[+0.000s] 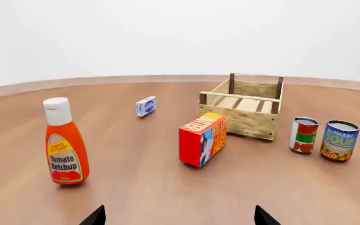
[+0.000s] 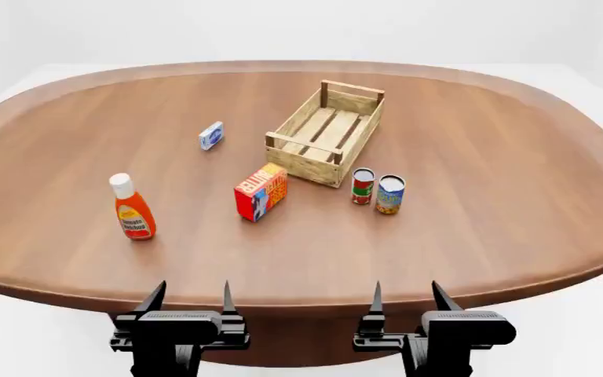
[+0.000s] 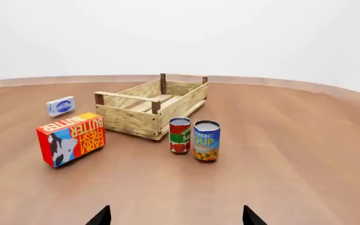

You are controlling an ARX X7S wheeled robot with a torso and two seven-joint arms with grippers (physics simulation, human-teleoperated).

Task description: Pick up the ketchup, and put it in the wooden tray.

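The ketchup (image 2: 132, 209) (image 1: 64, 143), an orange-red squeeze bottle with a white cap, stands upright on the left part of the table. The wooden tray (image 2: 328, 132) (image 1: 245, 104) (image 3: 150, 104), a pale slatted crate, sits past the table's middle with nothing visible in it. My left gripper (image 2: 189, 297) (image 1: 178, 216) hangs open at the near edge, well short of the bottle. My right gripper (image 2: 407, 297) (image 3: 176, 215) is open too, near the front edge, with nothing between its fingers. The right wrist view does not show the ketchup.
A red-orange butter box (image 2: 261, 192) (image 1: 202, 139) (image 3: 71, 138) stands between bottle and crate. Two cans, red-labelled (image 2: 363, 186) (image 1: 303, 135) (image 3: 180, 135) and blue soup (image 2: 389, 194) (image 1: 339, 140) (image 3: 206, 140), stand before the crate. A small blue-white box (image 2: 210, 136) (image 1: 146, 106) (image 3: 60, 105) lies further back.
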